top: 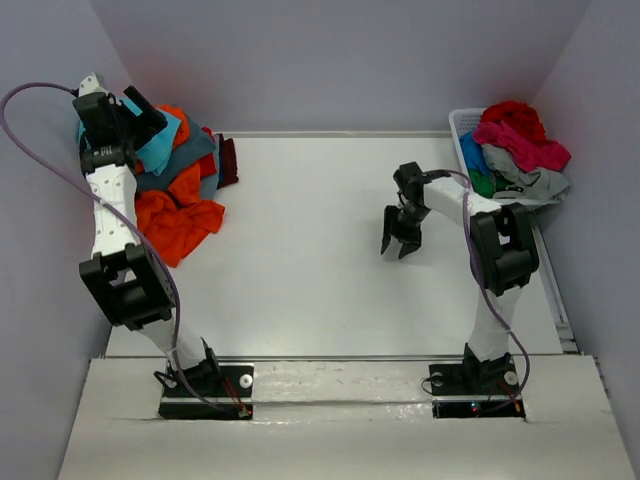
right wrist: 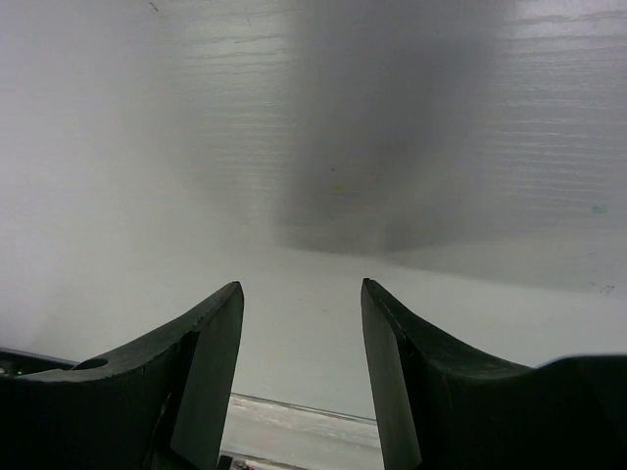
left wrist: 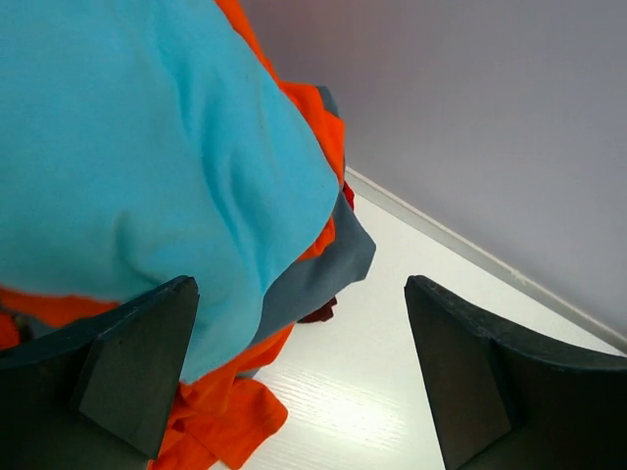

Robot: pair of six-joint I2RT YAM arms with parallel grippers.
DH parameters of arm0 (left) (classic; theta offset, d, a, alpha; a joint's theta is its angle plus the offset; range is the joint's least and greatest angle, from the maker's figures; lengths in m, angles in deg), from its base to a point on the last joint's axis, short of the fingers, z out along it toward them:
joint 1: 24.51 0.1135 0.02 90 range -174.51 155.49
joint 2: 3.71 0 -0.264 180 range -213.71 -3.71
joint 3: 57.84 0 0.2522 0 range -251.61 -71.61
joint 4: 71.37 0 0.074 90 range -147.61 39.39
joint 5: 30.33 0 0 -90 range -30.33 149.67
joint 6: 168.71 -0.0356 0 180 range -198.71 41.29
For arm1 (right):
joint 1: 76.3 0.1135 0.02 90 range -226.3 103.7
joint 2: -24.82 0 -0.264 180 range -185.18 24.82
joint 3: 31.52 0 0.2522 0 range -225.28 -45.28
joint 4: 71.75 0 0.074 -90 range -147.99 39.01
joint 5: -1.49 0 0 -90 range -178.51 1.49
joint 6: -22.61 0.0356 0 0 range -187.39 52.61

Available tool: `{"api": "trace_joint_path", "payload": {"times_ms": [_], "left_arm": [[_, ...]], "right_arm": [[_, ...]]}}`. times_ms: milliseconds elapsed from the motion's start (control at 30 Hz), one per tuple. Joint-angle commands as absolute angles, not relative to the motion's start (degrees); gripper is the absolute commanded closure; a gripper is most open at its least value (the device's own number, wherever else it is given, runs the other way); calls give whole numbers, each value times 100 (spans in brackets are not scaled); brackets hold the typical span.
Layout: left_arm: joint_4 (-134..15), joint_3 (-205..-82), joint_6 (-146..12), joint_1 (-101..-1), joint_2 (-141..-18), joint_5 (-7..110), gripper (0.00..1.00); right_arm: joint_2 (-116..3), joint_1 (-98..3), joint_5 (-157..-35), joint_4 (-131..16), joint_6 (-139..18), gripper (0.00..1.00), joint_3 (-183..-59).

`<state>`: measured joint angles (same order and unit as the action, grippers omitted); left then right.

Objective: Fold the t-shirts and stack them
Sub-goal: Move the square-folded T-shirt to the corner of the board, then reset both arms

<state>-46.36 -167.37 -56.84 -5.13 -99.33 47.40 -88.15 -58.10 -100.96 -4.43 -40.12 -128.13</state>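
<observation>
- Left gripper (top: 150,112) is up at the far left corner, right over the loose pile. Fingers are spread as wide as they go, with nothing pinched between them.
- From its wrist cam, the turquoise shirt (left wrist: 147,147) sits on top of the pile, bulging up against the left finger (left wrist: 137,372).
- Under it are the orange shirt (top: 175,225), spilling towards the near side, a slate grey shirt (top: 195,150) and a maroon shirt (top: 228,160) at the pile's right edge.
- Right gripper (top: 396,250) hangs over bare table (top: 300,300), right of middle. It's pointing down, about half open and empty.
- The basket (top: 462,125) at the far right is heaped with a red shirt (top: 515,115), pink shirt (top: 525,145), light grey shirt (top: 540,185) and a bit of green shirt (top: 483,183).
</observation>
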Motion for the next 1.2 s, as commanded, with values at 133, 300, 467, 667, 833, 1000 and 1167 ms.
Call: {"api": "trace_joint_path", "payload": {"times_ms": [133,300,467,667,833,1000,1167], "left_arm": [[-4971,-18295,-5806,-517,-11295,4471,1],[-4372,-18464,-5753,-517,-11349,5911,1],[-4188,-18296,-5919,-517,-11313,6477,1],[-4161,-18183,-5981,-517,-11192,6100,1],[-4346,-17795,-6087,-877,-10620,6002,1],[-3977,-17918,-6210,-1799,-10295,5738,1],[-3801,-17594,-6254,-2669,-10031,5527,1]], "right_arm": [[-8952,-5758,-9985,-227,-4128,42,-13404],[-9111,-5758,-9993,-200,-4085,42,-13493],[-9172,-5758,-10037,-323,-4023,42,-13361],[-9042,-5758,-9871,-333,-3979,43,-13439],[-8558,-5758,-9634,-192,-4014,43,-13940],[-8092,-5758,-9501,-235,-4023,40,-14240],[-7538,-5758,-9229,-402,-3918,28,-14082]]}}
